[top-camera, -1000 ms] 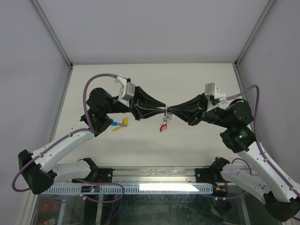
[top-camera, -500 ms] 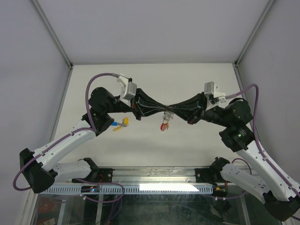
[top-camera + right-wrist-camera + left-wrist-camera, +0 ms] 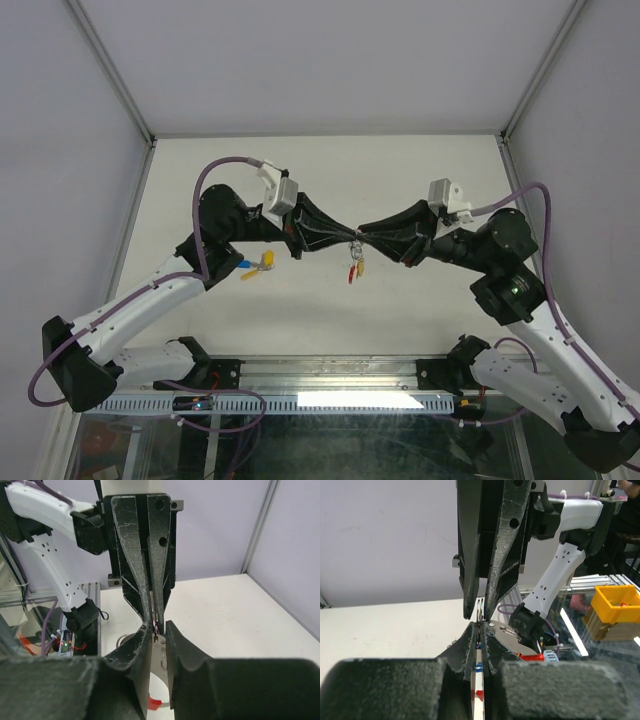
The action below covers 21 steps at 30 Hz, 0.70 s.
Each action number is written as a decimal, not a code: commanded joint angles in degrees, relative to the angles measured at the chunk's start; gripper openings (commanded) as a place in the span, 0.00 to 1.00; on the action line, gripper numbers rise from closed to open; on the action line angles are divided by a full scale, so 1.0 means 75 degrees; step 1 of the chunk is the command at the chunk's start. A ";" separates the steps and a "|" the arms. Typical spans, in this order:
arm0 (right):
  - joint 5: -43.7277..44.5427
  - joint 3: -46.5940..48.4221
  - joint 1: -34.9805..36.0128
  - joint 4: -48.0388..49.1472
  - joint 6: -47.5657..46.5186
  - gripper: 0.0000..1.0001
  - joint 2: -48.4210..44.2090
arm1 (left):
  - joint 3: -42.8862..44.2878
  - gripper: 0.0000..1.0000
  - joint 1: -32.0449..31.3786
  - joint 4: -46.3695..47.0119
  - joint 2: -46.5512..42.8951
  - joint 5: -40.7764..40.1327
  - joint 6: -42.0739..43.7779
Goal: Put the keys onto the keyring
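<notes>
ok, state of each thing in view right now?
Red plastic crescent keyring with silvery chain: hanging in mid-air below the fingertips.
Yellow-tagged metal key: hanging beside the crescent.
Blue- and yellow-tagged keys: lying on the white table, off the ring.
Left gripper: shut, pinching the keyring's top.
Right gripper: jaws slightly apart, same spot.

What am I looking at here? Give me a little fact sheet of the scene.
Surface: pale table
Keyring: in mid-air, red piece hanging beside a yellow tag
Left tool: shut on the keyring's metal part
Right tool: tip to tip with the left one, jaws slightly apart
Loose keys: blue and yellow tags, on the table's left side
</notes>
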 commanded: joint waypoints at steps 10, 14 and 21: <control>0.0102 0.1797 0.0013 -0.3793 -0.1979 0.27 0.0418 | 0.1504 0.00 -0.0048 -0.3646 0.0327 0.0035 0.2504; 0.0221 0.2136 0.0020 -0.4611 -0.2324 0.28 0.0637 | 0.1852 0.00 -0.0040 -0.4602 0.0545 -0.0015 0.3026; -0.0003 0.2305 0.0011 -0.5187 -0.2530 0.27 0.0928 | 0.2671 0.00 -0.0046 -0.6497 0.0996 -0.0179 0.4160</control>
